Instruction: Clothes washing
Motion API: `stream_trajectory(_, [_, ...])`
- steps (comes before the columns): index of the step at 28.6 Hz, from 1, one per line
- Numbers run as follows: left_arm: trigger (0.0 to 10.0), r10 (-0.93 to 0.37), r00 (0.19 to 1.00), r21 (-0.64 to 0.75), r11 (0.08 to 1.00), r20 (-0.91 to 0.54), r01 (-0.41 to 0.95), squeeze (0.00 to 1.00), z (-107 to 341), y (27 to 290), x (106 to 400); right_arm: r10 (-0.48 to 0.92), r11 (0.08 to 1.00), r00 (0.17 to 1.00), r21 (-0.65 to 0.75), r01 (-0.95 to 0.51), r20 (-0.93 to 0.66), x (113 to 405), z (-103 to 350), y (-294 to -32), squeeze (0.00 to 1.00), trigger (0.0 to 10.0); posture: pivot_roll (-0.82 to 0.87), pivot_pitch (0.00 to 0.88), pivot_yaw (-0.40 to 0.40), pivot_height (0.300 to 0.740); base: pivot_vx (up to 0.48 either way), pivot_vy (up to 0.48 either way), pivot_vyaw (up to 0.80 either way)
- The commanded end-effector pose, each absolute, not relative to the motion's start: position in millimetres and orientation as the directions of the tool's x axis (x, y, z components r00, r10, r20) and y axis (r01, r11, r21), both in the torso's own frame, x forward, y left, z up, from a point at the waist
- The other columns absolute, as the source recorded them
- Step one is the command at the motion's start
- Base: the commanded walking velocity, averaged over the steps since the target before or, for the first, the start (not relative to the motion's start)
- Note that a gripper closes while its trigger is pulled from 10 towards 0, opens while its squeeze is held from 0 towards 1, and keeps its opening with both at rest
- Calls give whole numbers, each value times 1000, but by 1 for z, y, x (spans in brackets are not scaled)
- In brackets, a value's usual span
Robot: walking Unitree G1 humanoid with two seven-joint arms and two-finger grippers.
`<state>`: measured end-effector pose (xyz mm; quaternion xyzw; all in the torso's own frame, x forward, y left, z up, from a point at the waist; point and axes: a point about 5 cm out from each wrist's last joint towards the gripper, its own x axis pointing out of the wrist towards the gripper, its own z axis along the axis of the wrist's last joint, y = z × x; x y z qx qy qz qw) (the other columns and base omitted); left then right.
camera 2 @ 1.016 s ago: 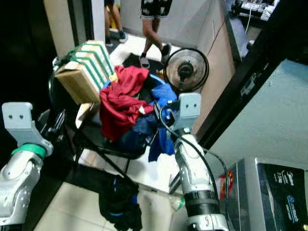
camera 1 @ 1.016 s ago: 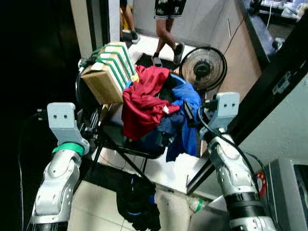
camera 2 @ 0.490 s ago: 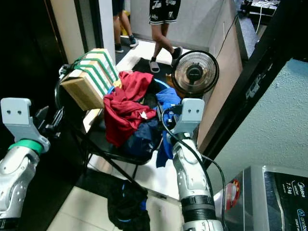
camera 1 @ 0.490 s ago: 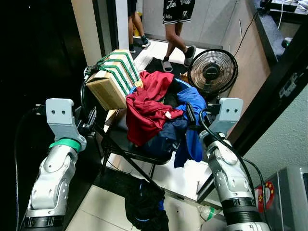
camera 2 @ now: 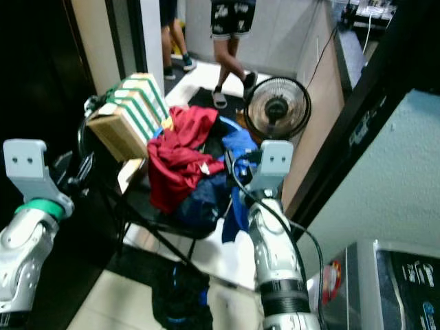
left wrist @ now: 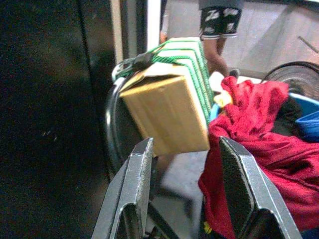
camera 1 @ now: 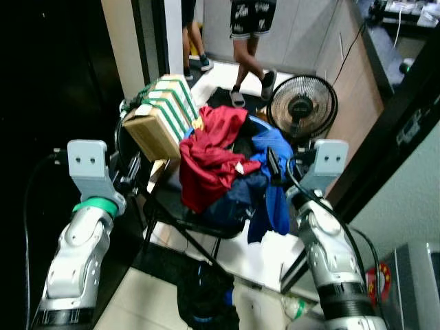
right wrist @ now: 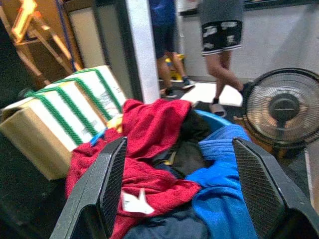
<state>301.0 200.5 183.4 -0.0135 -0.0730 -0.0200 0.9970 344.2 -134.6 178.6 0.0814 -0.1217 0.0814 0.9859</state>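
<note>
Garments, red, blue and dark, fill a mostly hidden blue basket point(right wrist: 214, 117). My left gripper point(left wrist: 187, 184) and right gripper point(right wrist: 182, 199) both gape wide.

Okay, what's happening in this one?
The robot faces a black folding chair heaped with a crumpled red garment and blue clothes, beside a green-strapped cardboard box. Its left hand and right hand are both raised, open and empty. Nothing is grasped yet. Two people stand behind.

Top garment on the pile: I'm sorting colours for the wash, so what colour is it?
Red, with a small white tag; clearest in the right wrist view.
</note>
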Motion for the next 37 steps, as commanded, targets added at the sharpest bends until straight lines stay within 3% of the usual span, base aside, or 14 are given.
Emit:
stream_trajectory(1, [10000,-40,988,-32,998,150,45,0,183,199,300,147,974,960,134,-183,239,345,177,-135,0,10000,110,0,-16,740,386,0,0])
stream_trajectory(37, [10000,-25,988,-47,998,150,33,0,178,197,295,196,967,955,118,-226,223,347,178,-130,0,10000,103,0,-53,740,398,0,0])
